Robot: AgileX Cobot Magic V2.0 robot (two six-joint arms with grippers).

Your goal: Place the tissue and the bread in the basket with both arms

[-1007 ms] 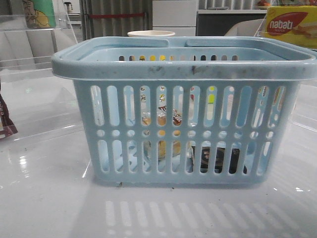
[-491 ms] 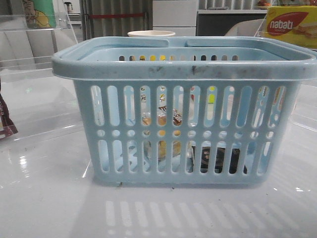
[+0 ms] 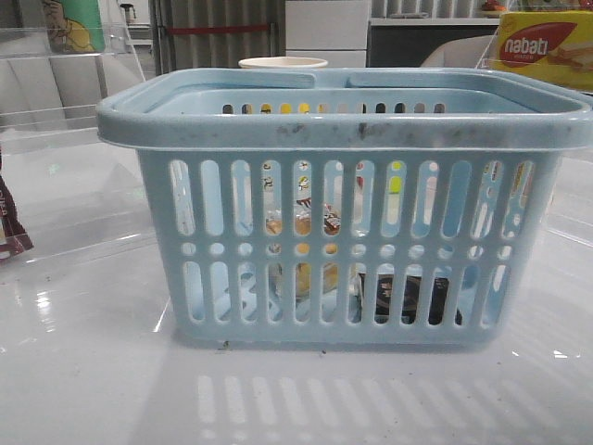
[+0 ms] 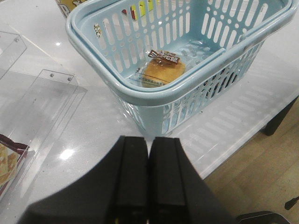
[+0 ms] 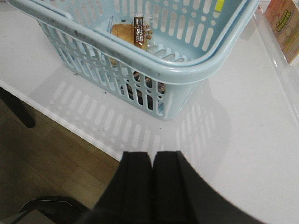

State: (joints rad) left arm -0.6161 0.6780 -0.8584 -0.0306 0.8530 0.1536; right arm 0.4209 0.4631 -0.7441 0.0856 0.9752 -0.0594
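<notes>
The light-blue basket [image 3: 343, 120] stands on the white table in the front view. The bread [image 4: 161, 71], golden-brown in a clear packet with a dark label, lies on the basket floor; it also shows through the slots [image 3: 302, 222] and in the right wrist view [image 5: 128, 31]. The black tissue pack [image 3: 408, 298] lies on the floor at the basket's right side, glimpsed through slots in the right wrist view [image 5: 140, 86]. My left gripper [image 4: 148, 140] is shut and empty, apart from the basket [image 4: 154, 95]. My right gripper [image 5: 152, 155] is shut and empty over the table edge, apart from the basket [image 5: 187, 70].
A yellow-and-red nabati box [image 3: 547, 48] stands at the back right. A cream cup [image 3: 283, 63] shows behind the basket. Clear acrylic trays [image 4: 42, 93] lie left of the basket, one with a dark maroon packet [image 3: 11, 232]. Wooden floor [image 5: 46, 154] lies beyond the table edge.
</notes>
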